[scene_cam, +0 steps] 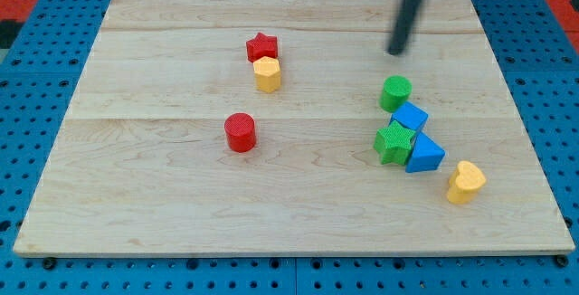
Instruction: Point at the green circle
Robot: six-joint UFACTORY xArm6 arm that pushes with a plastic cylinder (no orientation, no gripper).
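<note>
The green circle [395,92] stands on the wooden board at the view's right, touching the blue cube [410,117] just below it. My tip [395,52] is above the green circle toward the view's top, a short gap away and not touching it. The rod rises from there to the view's top edge.
A green star [394,142] and a blue triangle [424,154] sit below the blue cube. A yellow heart [466,182] lies at the lower right. A red star [262,47] touches a yellow hexagon [267,73] at upper centre. A red circle [241,132] stands mid-board.
</note>
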